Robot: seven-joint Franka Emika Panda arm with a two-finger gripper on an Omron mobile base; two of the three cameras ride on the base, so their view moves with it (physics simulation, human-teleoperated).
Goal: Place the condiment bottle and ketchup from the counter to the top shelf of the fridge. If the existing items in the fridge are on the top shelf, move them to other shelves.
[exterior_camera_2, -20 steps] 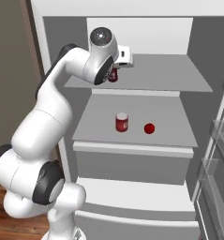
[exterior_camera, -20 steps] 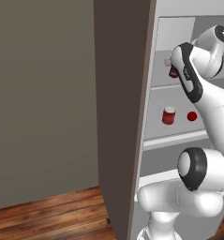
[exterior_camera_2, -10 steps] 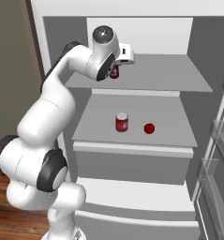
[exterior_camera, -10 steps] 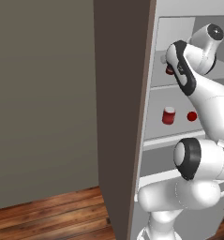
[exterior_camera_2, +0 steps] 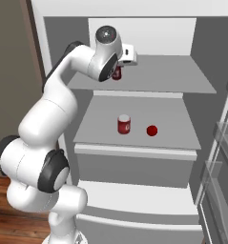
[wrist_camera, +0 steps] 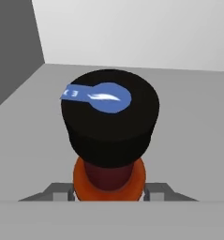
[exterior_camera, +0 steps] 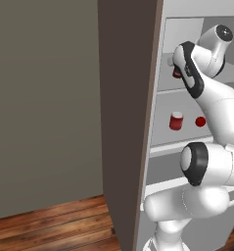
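In the hand view I look straight down on the condiment bottle: black cap with a blue mark, dark red neck. My gripper is shut on the bottle, with a grey finger pressed to each side of its shoulder. The bottle stands at the left of the fridge's top shelf, under my hand, and peeks out as a red patch behind the wrist. One shelf down sit the existing items, a short red jar and a small red ball fruit. The ketchup and the counter are out of view.
The jar and fruit show again in the left base view. A dark brown panel stands close on the fridge's left. The open door with clear bins is on the right. A white drawer lies under the lower shelf.
My arm's upper links have swung up and closer to the fridge. The bottle has moved a little deeper in over the top shelf, still in my grip.
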